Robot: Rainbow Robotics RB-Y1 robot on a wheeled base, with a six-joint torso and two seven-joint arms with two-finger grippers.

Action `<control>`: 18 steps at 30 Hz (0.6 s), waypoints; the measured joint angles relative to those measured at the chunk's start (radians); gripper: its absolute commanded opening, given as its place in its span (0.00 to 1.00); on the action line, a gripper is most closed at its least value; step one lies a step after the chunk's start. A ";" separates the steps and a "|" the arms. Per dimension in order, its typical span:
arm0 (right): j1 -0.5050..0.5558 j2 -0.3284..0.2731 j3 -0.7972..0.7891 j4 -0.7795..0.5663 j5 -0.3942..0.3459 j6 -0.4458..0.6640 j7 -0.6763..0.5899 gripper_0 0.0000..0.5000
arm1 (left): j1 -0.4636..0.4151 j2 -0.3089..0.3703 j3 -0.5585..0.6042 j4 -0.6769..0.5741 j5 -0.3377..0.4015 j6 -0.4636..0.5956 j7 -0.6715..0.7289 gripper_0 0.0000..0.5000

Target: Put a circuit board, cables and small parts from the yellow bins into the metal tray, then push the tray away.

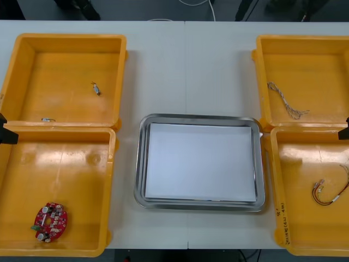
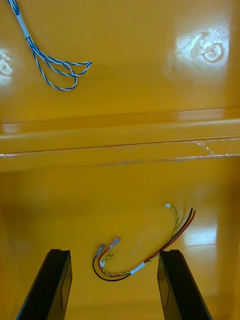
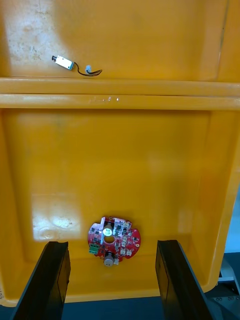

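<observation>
The round red circuit board point(image 3: 114, 239), judged light and fragile, is best gripped at its rim. Left gripper point(image 3: 112, 244) is spread above it; right gripper point(image 2: 115, 252) spread, empty.

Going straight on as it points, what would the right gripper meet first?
Right gripper: probably the red and yellow cable on the yellow bin floor, between its open fingers; depth unclear.

A: We see four yellow plastic bins point(image 1: 65, 71) and a shiny silver metal tray point(image 1: 140, 164), white inside.

B: We also see a round red circuit board point(image 3: 114, 239) carrying a green block point(image 3: 93, 248), a twisted blue-and-white cable point(image 2: 35, 50), and a thin cable of red, yellow and black strands point(image 2: 138, 268).
</observation>
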 measured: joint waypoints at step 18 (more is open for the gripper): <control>0.000 0.000 0.000 0.000 0.000 0.000 0.000 1.00 | 0.000 0.000 0.000 0.000 0.000 0.000 0.000 1.00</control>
